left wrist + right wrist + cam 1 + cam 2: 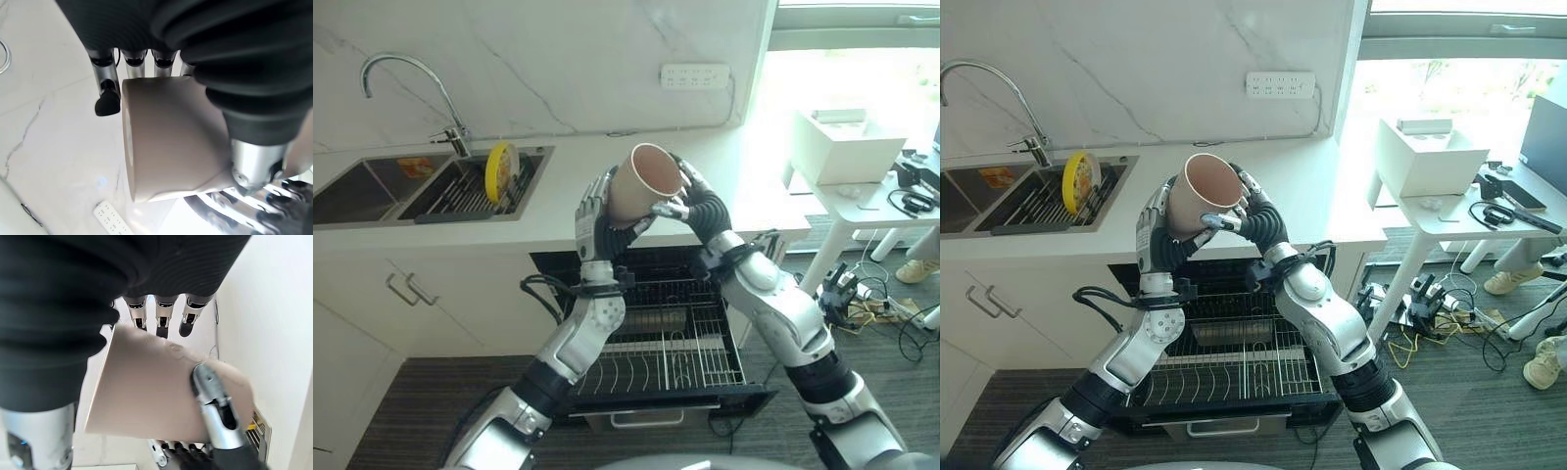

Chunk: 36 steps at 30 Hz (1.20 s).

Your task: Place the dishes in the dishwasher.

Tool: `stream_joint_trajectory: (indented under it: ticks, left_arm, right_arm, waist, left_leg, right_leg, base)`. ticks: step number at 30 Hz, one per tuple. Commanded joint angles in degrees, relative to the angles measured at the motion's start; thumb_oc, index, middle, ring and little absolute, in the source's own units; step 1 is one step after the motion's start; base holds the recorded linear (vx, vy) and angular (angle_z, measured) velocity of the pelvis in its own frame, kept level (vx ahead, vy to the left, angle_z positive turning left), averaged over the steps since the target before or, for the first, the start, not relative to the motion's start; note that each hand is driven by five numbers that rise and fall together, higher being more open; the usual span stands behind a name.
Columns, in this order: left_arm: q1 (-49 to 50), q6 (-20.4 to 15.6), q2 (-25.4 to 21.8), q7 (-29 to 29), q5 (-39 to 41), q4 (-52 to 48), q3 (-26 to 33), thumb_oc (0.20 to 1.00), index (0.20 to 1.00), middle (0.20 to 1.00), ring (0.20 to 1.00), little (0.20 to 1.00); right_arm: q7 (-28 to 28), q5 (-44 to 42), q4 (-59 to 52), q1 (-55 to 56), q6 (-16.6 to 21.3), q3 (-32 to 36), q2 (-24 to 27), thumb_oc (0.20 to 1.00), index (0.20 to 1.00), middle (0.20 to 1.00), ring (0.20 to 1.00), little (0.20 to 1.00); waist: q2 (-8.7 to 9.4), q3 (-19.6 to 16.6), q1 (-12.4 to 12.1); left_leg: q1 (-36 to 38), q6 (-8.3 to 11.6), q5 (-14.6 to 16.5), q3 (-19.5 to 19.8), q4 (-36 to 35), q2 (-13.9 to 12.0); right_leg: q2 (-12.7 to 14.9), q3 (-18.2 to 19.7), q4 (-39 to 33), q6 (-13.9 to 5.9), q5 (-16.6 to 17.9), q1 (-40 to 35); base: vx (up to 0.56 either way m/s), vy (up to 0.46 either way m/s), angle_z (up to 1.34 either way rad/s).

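A beige cup (643, 183) is held up in the air above the counter edge, tilted with its mouth facing up and away. My left hand (595, 223) wraps its fingers round the cup's left side and base. My right hand (690, 201) is open around the cup's right side, thumb across its wall. In the left wrist view the cup (171, 137) lies against my palm. Below the hands the dishwasher (646, 392) stands open with its wire rack (705, 348) pulled out. A yellow plate (499, 170) stands on edge in the sink rack (465, 194).
A double sink (372, 186) with a curved tap (406, 78) is at the far left of the white counter (744, 186). A white side table (862, 201) with a box (847, 147) stands to the right. Cables lie on the floor by it.
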State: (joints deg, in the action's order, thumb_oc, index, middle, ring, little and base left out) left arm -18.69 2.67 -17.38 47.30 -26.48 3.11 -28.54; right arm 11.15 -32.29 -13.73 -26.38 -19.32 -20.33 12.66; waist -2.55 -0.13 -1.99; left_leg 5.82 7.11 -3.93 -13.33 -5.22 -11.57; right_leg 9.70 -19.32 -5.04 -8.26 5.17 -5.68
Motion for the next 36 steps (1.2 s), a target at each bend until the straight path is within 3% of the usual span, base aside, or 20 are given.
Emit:
stream_joint_trajectory:
  ticks: [1,12,22,32,33,34,36]
  left_arm:
    - [-11.2,-2.1,-0.9,1.1,-5.2,3.8,-4.6,0.200,0.200,0.200,0.200,0.200]
    - [-12.7,-2.4,0.1,1.8,-5.2,4.7,-6.2,0.200,0.200,0.200,0.200,0.200]
    - [-14.0,-0.3,-0.5,0.3,-2.4,2.2,-5.6,0.200,0.200,0.200,0.200,0.200]
    - [-14.2,0.0,-0.4,-0.3,-2.9,1.3,-4.9,0.200,0.200,0.200,0.200,0.200]
    - [-14.3,-0.2,-0.4,-0.3,-3.0,1.3,-5.0,0.200,0.200,0.200,0.200,0.200]
    - [-14.3,-0.3,-0.5,-0.3,-3.1,1.2,-5.0,0.200,0.200,0.200,0.200,0.200]
    - [-14.3,-0.5,-0.4,-0.7,-3.5,1.0,-5.0,0.200,0.200,0.200,0.200,0.200]
  right_arm:
    - [-0.2,-1.9,-0.8,-9.9,4.3,-0.8,-4.6,1.000,1.000,1.000,1.000,1.000]
    - [1.3,1.1,1.3,-12.2,4.9,-1.7,-6.0,1.000,1.000,1.000,1.000,1.000]
    - [2.8,14.1,1.2,-13.0,5.6,-2.5,-4.2,1.000,1.000,1.000,1.000,1.000]
    - [2.5,16.9,0.5,-13.6,4.4,-3.4,-3.3,1.000,1.000,1.000,1.000,1.000]
    - [2.2,17.1,0.6,-13.7,4.3,-3.4,-3.3,0.423,0.423,0.423,0.423,0.423]
    - [1.8,17.7,0.5,-13.8,4.2,-3.5,-3.2,0.200,0.200,0.200,0.200,0.200]
    - [1.8,18.6,0.6,-13.9,4.6,-3.6,-3.3,0.200,0.200,0.200,0.200,0.200]
  waist:
    - [3.44,0.6,-0.9]
    - [3.53,0.4,-1.3]
    - [3.34,0.8,-1.1]
    - [3.35,0.8,-1.0]
    - [3.34,0.8,-1.0]
    - [3.34,0.8,-1.0]
    - [3.38,0.8,-1.0]
  left_leg:
    - [-0.8,0.93,2.0,0.0,0.2,-2.5]
    - [-1.2,0.94,1.8,0.0,0.2,-2.5]
    - [-1.0,0.91,1.8,0.0,0.2,-2.5]
    - [-0.9,0.82,1.9,0.0,0.2,-2.2]
    - [-0.9,0.82,1.9,0.0,0.2,-2.2]
    - [-0.9,0.82,1.9,0.0,0.2,-2.2]
    - [-1.0,0.80,1.9,0.0,0.2,-2.2]
  right_leg:
    - [5.4,-3.6,0.0,-2.12,-4.0,-1.5]
    - [5.6,-4.1,0.0,-2.17,-3.9,-1.5]
    - [5.4,-4.0,0.0,-2.15,-3.8,-1.5]
    - [5.2,-3.5,0.0,-2.01,-3.9,-1.5]
    - [5.2,-3.5,0.0,-2.03,-3.9,-1.4]
    - [5.2,-3.5,0.0,-2.03,-3.8,-1.4]
    - [5.2,-3.5,0.0,-2.03,-3.9,-1.4]
  base:
    - [0.00,0.000,0.00]
    - [0.00,0.004,0.01]
    - [0.00,0.004,0.01]
    - [0.00,0.000,0.00]
    - [0.00,0.000,0.00]
    - [0.00,0.000,0.00]
    - [0.00,0.000,0.00]
